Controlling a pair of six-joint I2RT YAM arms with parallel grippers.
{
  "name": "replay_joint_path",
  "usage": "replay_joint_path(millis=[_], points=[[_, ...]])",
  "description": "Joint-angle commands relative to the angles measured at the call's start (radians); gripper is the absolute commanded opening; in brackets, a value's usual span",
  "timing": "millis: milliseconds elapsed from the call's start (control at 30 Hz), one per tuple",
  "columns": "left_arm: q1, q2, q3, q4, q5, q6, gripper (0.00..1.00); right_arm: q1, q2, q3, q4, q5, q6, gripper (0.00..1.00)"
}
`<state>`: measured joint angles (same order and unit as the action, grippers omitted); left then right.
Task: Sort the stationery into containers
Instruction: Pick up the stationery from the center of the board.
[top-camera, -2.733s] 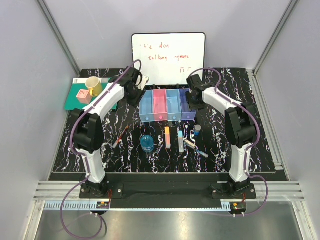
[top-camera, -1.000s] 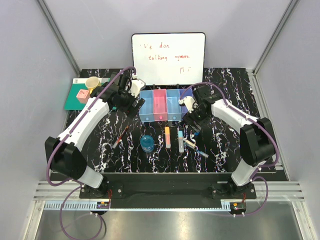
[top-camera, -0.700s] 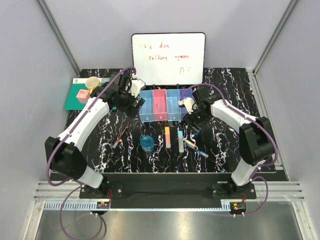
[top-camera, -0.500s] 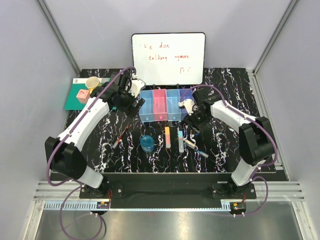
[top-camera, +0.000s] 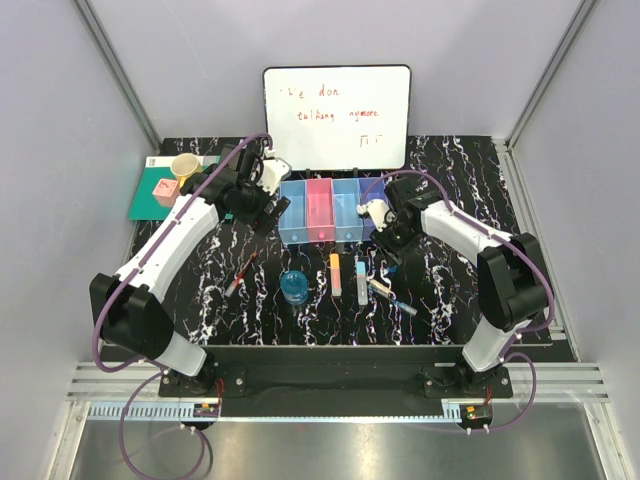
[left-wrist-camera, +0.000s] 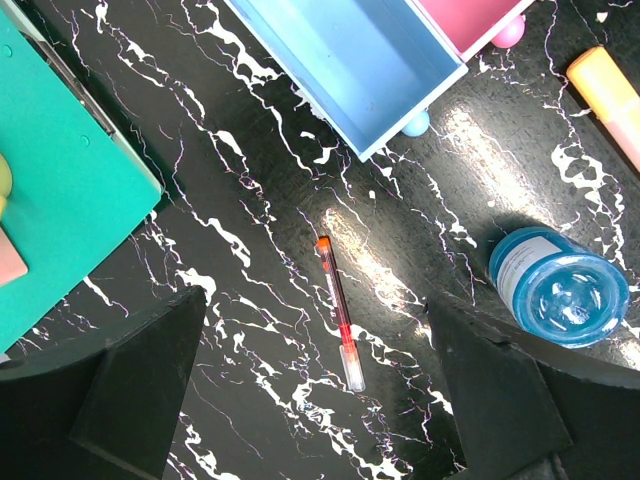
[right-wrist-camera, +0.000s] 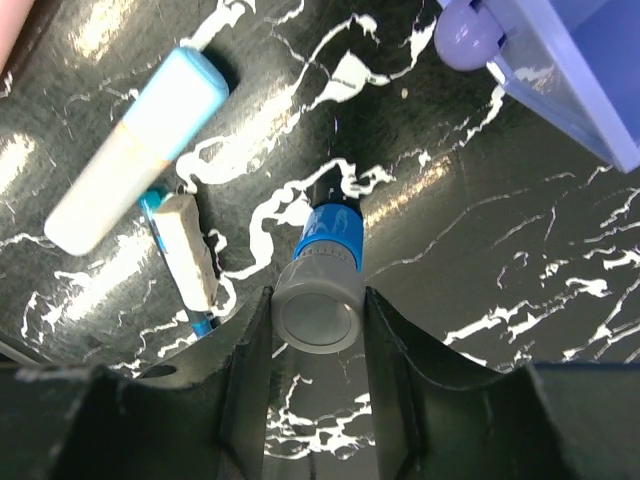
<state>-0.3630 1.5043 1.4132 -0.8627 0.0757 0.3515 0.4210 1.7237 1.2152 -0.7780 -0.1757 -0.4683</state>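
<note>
Both arms were already reaching out to the bins a few seconds ago; now the right one is over the stationery, and in the last second the right gripper (right-wrist-camera: 318, 305) has crept in and settled on its target. From the right wrist camera I see a stubby marker (right-wrist-camera: 330, 235) with a grey cap and blue band standing upright on the table. The two fingers sit narrow on either side of the cap, and I can make out no gap, so I read the jaws as closed on it. Its foot looks still planted on the tabletop just in front of the purple bin (right-wrist-camera: 580, 70), so nothing has been lifted yet. The light-blue marker (right-wrist-camera: 135, 150) and a small white and blue pen (right-wrist-camera: 185, 250) lie just beside it, untouched. The left gripper (top-camera: 262, 212) has stopped moving and hangs above the table with its jaws wide apart and empty. The red pen (left-wrist-camera: 338, 310) lies flat below it, with the blue jar (left-wrist-camera: 560, 290) and the orange marker (left-wrist-camera: 605, 85) off to one side. I see nothing in the row of bins (top-camera: 300, 238), so my judgement is that sorting is only starting: the first grasp is made, and the lift and short carry to a bin come next.
</note>
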Motion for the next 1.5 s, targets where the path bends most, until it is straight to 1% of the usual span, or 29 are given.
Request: replay_joint_path(millis=[0,67,100,300,400,500,533,600,667,700,767,800,867,933,1067,1100,1233,1267,1467], points=[[-0.005,-0.029,0.038,0.036,0.052,0.012,0.99,0.012,-0.082,0.05,-0.032,0.022,-0.032,0.13],[-0.005,-0.024,0.044,0.037,0.094,0.007,0.99,0.01,-0.124,0.092,-0.043,0.027,-0.029,0.08],[-0.005,-0.023,0.049,0.037,0.111,0.009,0.99,0.012,-0.156,0.108,-0.05,0.025,-0.027,0.0],[-0.005,-0.012,0.087,0.054,0.266,0.004,0.99,0.01,-0.262,0.251,-0.052,-0.045,-0.003,0.0],[-0.005,-0.009,0.121,0.063,0.372,0.001,0.99,0.01,-0.292,0.311,-0.049,-0.122,0.017,0.0],[-0.005,0.002,0.176,0.08,0.525,-0.003,0.99,0.01,-0.306,0.358,-0.047,-0.217,0.042,0.0],[-0.005,0.014,0.191,0.085,0.556,-0.012,0.99,0.01,-0.308,0.366,-0.049,-0.285,0.042,0.0],[-0.005,0.03,0.249,0.103,0.651,-0.028,0.99,0.01,-0.317,0.376,-0.035,-0.393,0.039,0.0],[-0.005,0.069,0.321,0.111,0.722,-0.063,0.99,0.01,-0.328,0.376,-0.003,-0.453,0.04,0.0],[-0.005,0.083,0.345,0.116,0.795,-0.08,0.99,0.01,-0.329,0.366,0.012,-0.502,0.042,0.0],[-0.004,0.12,0.407,0.122,0.872,-0.135,0.99,0.01,-0.346,0.356,0.055,-0.544,0.028,0.0],[-0.004,0.128,0.424,0.131,0.948,-0.149,0.99,0.012,-0.354,0.346,0.066,-0.579,0.022,0.0],[-0.005,0.149,0.452,0.155,1.019,-0.2,0.99,0.012,-0.378,0.334,0.109,-0.622,-0.004,0.0],[-0.005,0.163,0.463,0.169,1.11,-0.238,0.99,0.01,-0.398,0.308,0.152,-0.671,0.003,0.0],[-0.005,0.188,0.475,0.183,1.271,-0.259,0.99,0.012,-0.449,0.264,0.282,-0.714,0.025,0.0],[-0.005,0.195,0.474,0.183,1.329,-0.263,0.99,0.012,-0.455,0.256,0.298,-0.723,0.029,0.0],[-0.013,0.218,0.468,0.182,1.409,-0.27,0.98,0.012,-0.458,0.254,0.374,-0.732,0.077,0.0],[-0.016,0.218,0.464,0.183,1.415,-0.266,0.98,0.012,-0.455,0.254,0.403,-0.734,0.088,0.0],[-0.036,0.22,0.478,0.185,1.434,-0.252,0.94,0.021,-0.452,0.25,0.444,-0.749,0.125,0.0]])
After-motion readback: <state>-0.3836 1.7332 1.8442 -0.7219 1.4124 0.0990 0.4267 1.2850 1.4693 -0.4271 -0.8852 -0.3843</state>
